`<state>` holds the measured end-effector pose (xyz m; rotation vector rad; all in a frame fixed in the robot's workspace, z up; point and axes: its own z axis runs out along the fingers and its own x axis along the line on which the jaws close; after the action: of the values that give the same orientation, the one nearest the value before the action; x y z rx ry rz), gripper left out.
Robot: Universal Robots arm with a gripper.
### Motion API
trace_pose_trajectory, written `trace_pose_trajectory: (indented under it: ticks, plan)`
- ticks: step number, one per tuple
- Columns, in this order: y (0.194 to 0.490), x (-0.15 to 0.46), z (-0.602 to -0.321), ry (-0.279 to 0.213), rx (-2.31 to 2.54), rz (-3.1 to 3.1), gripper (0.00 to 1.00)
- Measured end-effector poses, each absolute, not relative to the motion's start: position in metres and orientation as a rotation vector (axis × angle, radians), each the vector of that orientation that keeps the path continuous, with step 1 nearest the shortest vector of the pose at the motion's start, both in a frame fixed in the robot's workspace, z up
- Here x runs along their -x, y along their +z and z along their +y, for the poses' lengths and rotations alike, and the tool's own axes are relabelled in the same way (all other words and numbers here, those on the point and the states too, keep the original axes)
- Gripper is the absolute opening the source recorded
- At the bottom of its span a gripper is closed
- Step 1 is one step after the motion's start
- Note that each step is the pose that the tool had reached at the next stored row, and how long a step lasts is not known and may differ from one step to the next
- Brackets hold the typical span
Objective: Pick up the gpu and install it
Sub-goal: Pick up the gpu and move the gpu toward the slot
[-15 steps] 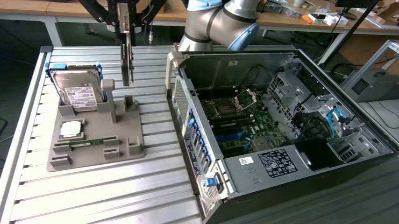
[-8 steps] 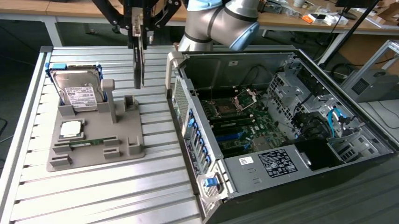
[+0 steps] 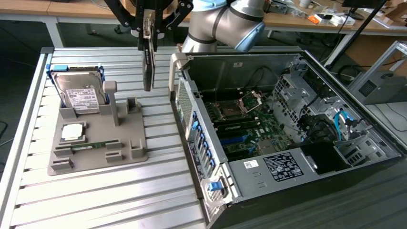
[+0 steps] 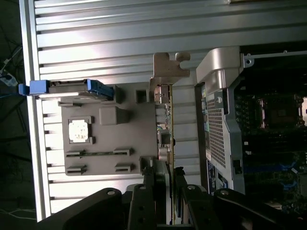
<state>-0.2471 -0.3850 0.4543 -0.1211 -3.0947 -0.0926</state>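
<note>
The gpu (image 3: 147, 64) is a thin dark card hanging on edge in the air, above the gap between the grey holder (image 3: 127, 152) and the open computer case (image 3: 190, 119). My gripper (image 3: 150, 29) is shut on its upper end. In the wrist view the gpu (image 4: 169, 120) appears edge-on with its silver bracket (image 4: 169, 69) at the far end, and my gripper (image 4: 165, 189) clamps it between both black fingers (image 4: 147, 191). The card is clear of the holder and touches nothing else.
The grey holder carries a silver hard drive (image 3: 79, 93), a square processor chip (image 3: 73, 131) and a slim green memory stick (image 3: 95, 144). The case lies open with its motherboard (image 3: 245, 129) exposed. Slatted aluminium table (image 3: 114, 200) lies beneath; cluttered desks stand behind.
</note>
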Motion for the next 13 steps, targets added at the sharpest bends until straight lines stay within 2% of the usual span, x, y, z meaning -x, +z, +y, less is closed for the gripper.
trace_pose_trajectory:
  ticks: [13]
  plan:
    - [0.4532,0.2386,-0.385,-0.085,0.122,-3.095,0.27]
